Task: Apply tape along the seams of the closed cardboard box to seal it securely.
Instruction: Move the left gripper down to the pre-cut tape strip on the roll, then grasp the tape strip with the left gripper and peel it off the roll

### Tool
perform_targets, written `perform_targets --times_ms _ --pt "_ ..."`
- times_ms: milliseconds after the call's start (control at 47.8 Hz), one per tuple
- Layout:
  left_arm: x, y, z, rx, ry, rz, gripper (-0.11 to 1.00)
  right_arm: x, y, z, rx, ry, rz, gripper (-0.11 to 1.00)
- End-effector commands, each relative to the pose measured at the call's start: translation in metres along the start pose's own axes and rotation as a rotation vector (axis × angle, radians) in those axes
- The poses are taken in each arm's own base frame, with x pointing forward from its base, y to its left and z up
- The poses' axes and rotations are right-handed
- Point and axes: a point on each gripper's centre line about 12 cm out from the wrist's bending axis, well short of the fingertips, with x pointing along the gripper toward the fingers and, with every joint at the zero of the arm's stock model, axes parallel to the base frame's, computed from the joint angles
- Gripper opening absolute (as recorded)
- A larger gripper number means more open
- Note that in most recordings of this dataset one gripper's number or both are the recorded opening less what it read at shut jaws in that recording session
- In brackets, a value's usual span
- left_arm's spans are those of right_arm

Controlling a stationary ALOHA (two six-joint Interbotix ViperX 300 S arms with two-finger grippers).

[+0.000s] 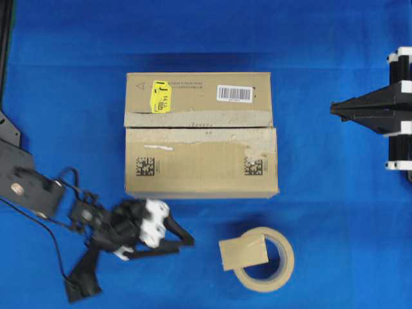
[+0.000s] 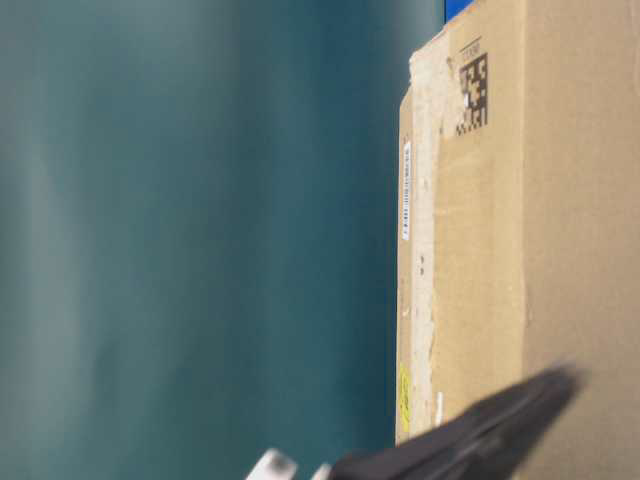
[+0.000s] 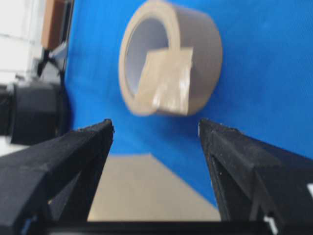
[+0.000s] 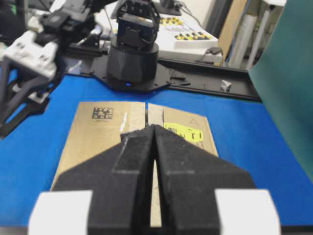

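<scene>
Your box (image 1: 201,134) sits mid-worktop, seam (image 1: 193,127) bare. The roll (image 1: 265,259) near the front edge carries the tape (image 1: 243,252). Your left gripper (image 1: 174,243), beside it, gapes empty; the right gripper (image 1: 336,109) is closed. Grab carelessly and the tape may fold onto itself

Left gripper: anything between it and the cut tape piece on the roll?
Nothing visible. The left gripper is open, with only bare blue table between its fingers and the tape, which hangs off the tape roll straight ahead.
</scene>
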Motion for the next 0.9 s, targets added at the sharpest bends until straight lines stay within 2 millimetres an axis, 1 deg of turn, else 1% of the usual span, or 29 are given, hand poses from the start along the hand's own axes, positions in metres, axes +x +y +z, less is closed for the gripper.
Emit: perform_targets --times_ms 0,146,251,564,669,794,878 --pt "0.015 0.01 0.006 0.009 -0.011 0.024 0.68 0.003 0.0 0.012 -0.002 -0.037 -0.001 0.01" --pt "0.038 0.012 0.004 0.014 -0.004 0.026 0.68 0.004 0.0 0.014 0.0 -0.052 0.002 0.01" --pt "0.051 0.009 -0.002 0.011 0.01 0.01 0.68 0.004 0.003 0.018 -0.001 -0.072 0.013 0.01" --pt "0.078 -0.002 -0.015 0.004 0.04 -0.021 0.68 0.004 0.006 0.018 -0.01 -0.072 0.029 0.01" --pt "0.083 -0.003 -0.015 0.004 0.041 -0.024 0.68 0.004 0.006 0.018 -0.013 -0.069 0.029 0.01" --pt "0.083 -0.003 -0.015 0.004 0.04 -0.023 0.67 0.004 0.006 0.018 -0.013 -0.067 0.029 0.01" --pt "0.083 -0.006 -0.016 0.007 0.048 -0.046 0.63 0.005 0.006 0.017 -0.015 -0.066 0.029 0.01"
